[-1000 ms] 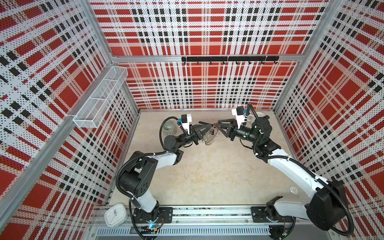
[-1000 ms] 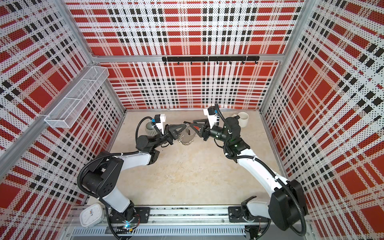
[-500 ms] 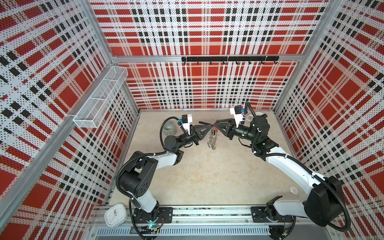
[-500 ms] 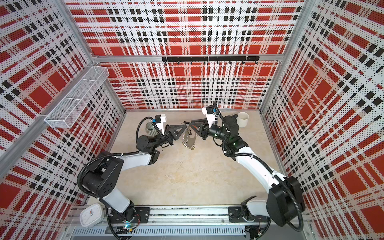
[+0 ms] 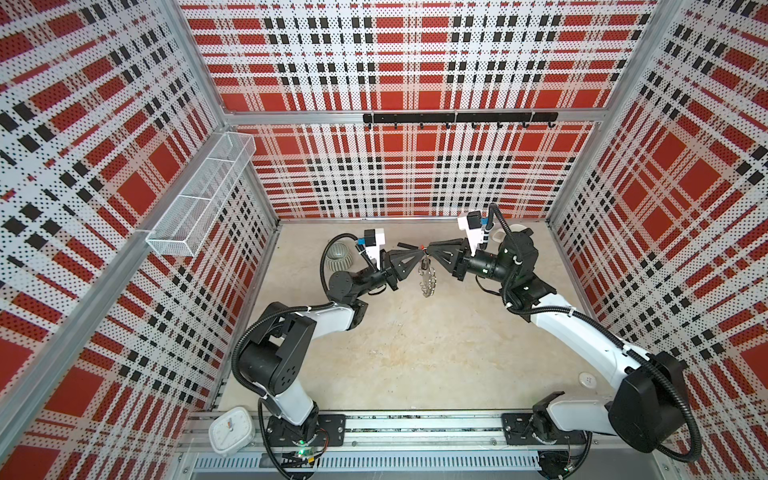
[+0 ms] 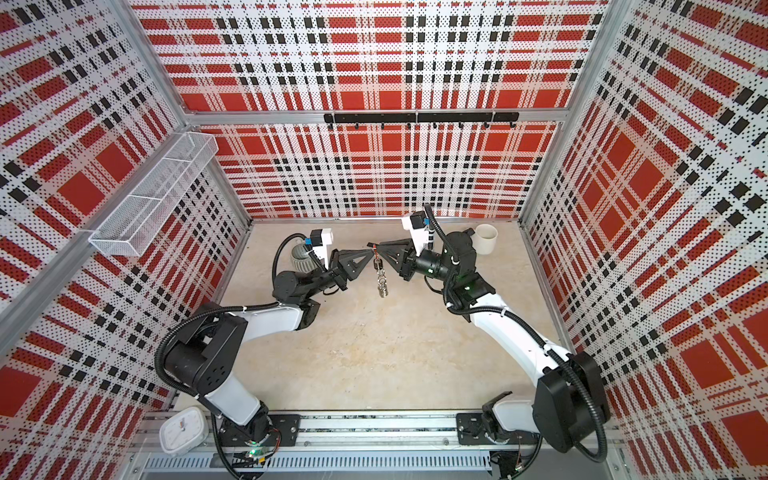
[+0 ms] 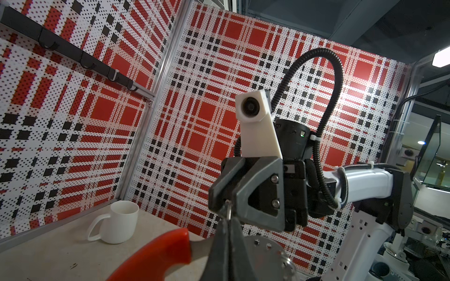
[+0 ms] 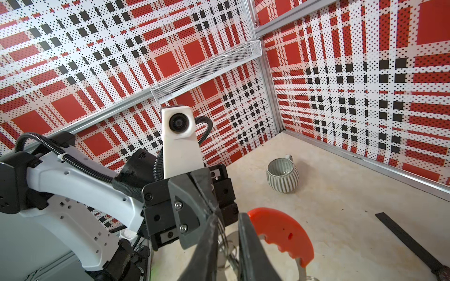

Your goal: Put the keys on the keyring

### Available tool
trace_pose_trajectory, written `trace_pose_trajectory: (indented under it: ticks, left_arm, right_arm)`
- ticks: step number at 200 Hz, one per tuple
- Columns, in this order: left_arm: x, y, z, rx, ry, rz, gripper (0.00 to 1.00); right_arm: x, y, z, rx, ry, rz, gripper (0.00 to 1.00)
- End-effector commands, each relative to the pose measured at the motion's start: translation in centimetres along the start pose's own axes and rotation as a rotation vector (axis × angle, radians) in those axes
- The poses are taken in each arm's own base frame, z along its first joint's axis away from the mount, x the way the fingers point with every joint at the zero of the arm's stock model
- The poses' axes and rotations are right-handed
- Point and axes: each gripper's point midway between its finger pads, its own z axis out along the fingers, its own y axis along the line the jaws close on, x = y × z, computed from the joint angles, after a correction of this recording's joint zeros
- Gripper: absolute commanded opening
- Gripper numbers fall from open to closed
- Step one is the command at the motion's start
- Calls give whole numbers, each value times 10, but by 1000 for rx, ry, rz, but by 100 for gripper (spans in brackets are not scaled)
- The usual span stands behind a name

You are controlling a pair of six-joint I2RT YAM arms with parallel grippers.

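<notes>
The right gripper (image 5: 431, 248) has come in, so its tip now meets the left gripper (image 5: 418, 249). The keyring (image 5: 427, 276) now hangs straight down under them, in the air. Left pinches it tight; right is narrow, and I cannot tell its hold. The cup (image 8: 282, 175) looks empty.

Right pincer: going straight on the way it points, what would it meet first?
Probably the top of the keyring, gripped in the left pincer, whose tips sit right behind it; depth is unclear.
</notes>
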Motion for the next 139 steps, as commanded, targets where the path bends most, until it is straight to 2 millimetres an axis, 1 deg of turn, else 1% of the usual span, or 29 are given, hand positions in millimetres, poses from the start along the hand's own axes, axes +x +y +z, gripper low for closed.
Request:
trace_pose_trajectory:
  ticks: [1, 23, 59, 68, 78, 90, 105, 124, 139]
  left_arm:
    - [-35, -42, 3, 144, -112, 153, 0]
    - [-34, -42, 2, 143, -111, 152, 0]
    - [-34, -43, 3, 143, -110, 151, 0]
    - [-34, -42, 3, 141, -111, 151, 0]
    - [-34, -43, 3, 143, -110, 151, 0]
    - [-34, -43, 3, 142, -110, 149, 0]
    - [-34, -43, 3, 143, -110, 152, 0]
    - [-34, -42, 3, 140, -109, 152, 0]
    - [-33, -42, 3, 142, -107, 149, 0]
  right_arm:
    - [-1, 4, 3, -20, -6, -15, 18]
    - [-1, 5, 2, -21, -5, -14, 12]
    - [1, 5, 1, -18, -3, -15, 9]
    - [1, 5, 1, -19, -1, -14, 12]
    - [2, 5, 0, -16, 0, -14, 22]
    - [4, 4, -1, -10, 0, -16, 27]
    - [6, 3, -2, -2, 3, -18, 27]
    - [9, 2, -2, -2, 8, -14, 23]
    - [11, 2, -2, -3, 12, -8, 23]
